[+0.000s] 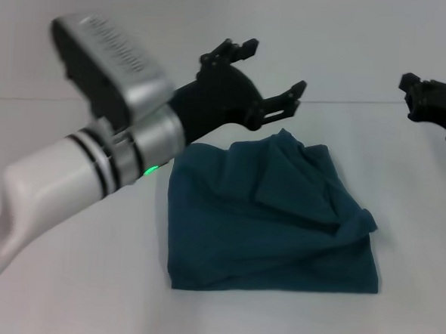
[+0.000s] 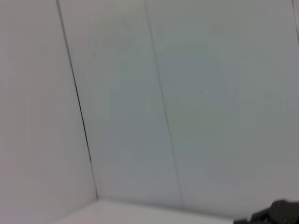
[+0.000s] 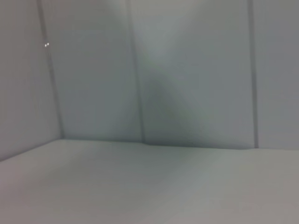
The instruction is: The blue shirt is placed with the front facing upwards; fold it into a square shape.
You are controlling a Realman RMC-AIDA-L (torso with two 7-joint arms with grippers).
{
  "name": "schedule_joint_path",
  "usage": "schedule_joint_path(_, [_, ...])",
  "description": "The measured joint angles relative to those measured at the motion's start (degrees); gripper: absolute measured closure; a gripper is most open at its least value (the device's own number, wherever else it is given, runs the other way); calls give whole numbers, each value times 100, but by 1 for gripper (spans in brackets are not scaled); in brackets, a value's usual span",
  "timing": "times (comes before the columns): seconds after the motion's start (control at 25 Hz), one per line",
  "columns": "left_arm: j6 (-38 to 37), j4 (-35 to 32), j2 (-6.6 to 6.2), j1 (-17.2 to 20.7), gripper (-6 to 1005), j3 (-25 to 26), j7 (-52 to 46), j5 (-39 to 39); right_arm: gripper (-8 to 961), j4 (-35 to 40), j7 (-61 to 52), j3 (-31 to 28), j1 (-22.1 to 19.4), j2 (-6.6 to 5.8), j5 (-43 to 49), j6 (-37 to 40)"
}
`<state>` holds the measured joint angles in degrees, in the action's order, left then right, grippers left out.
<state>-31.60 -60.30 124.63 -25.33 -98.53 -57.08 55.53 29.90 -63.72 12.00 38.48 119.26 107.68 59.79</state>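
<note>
While the left pincer [image 1: 273, 70] hangs in the air above the middle of the blue shirt's far edge, its fingers are spread apart and hold nothing. That shirt lies folded into a rough, rumpled square on the white desk [image 1: 65, 278]. At the right edge, the right pincer [image 1: 407, 81] hovers clear of the cloth; I cannot tell its opening.

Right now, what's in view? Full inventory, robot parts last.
blue shirt: 1, dark teal-blue, folded into a rough, rumpled square at the table's centre.
table: 1, white, under the shirt.
wall: white panels with dark seams, behind the table.
left gripper: 1, black on a white-and-silver arm, open, raised above the middle of the shirt's far edge, holding nothing.
right gripper: 1, black, raised at the far right, clear of the shirt.
</note>
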Motion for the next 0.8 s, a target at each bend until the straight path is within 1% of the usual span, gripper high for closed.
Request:
schedule_joint_path(0.04, [-509, 319, -1, 13, 80, 177, 572, -515, 869, 192, -247, 321, -20, 2, 6, 6])
schedule_joint_path(0.08, [-1193, 767, 0, -2, 80, 356, 1179, -1045, 869, 451, -602, 737, -47, -1, 8, 19])
schedule_joint_path(0.16, [-2020, 1419, 0, -33, 80, 590, 1801, -1571, 869, 984, -1311, 1484, -137, -21, 87, 96])
schedule_joint_path(0.2, [-2261, 1614, 0, -28, 80, 675, 1953, -1688, 868, 1423, -1881, 1942, -199, -46, 223, 177])
schedule_joint_path(0.24, [-2542, 1829, 0, -8, 80, 784, 2103, -1811, 868, 1803, -2371, 2270, -233, -73, 441, 276])
schedule_joint_path(0.32, [-2698, 2120, 0, 57, 80, 938, 2168, -1849, 868, 2558, -3353, 2861, -243, -164, 1000, 499])
schedule_joint_path(0.36, [-2716, 2257, 0, 80, 80, 987, 2184, -1852, 868, 2899, -3898, 3139, -182, -236, 1388, 702])
schedule_joint_path(0.4, [-2768, 2431, 0, 115, 80, 1053, 2202, -1852, 867, 3373, -4902, 3635, 119, -417, 2185, 1206])
schedule_joint_path(0.44, [-2800, 2507, 0, 134, 80, 1086, 2207, -1852, 867, 3373, -4902, 3635, 119, -417, 2185, 1206])
schedule_joint_path(0.48, [-2856, 2610, 0, 166, 80, 1136, 2213, -1852, 867, 3477, -5323, 3807, 332, -507, 2571, 1500])
schedule_joint_path(0.52, [-2925, 2701, -1, 207, 81, 1197, 2221, -1852, 867, 3522, -5662, 3923, 559, -568, 2924, 1808])
schedule_joint_path(0.56, [-3016, 2782, -1, 253, 81, 1288, 2231, -1852, 867, 3521, -5859, 3971, 792, -591, 3209, 2038])
schedule_joint_path(0.6, [-3099, 2846, 0, 286, 81, 1359, 2237, -1850, 866, 3514, -6049, 4009, 1024, -600, 3524, 2275])
schedule_joint_path(0.68, [-3288, 2983, 1, 345, 81, 1541, 2241, -1829, 866, 3473, -6209, 4028, 1482, -530, 4074, 2545])
schedule_joint_path(0.8, [-3429, 3173, 0, 412, 81, 1864, 2246, -1763, 719, 3321, -6211, 4156, 2055, -293, 4856, 2772])
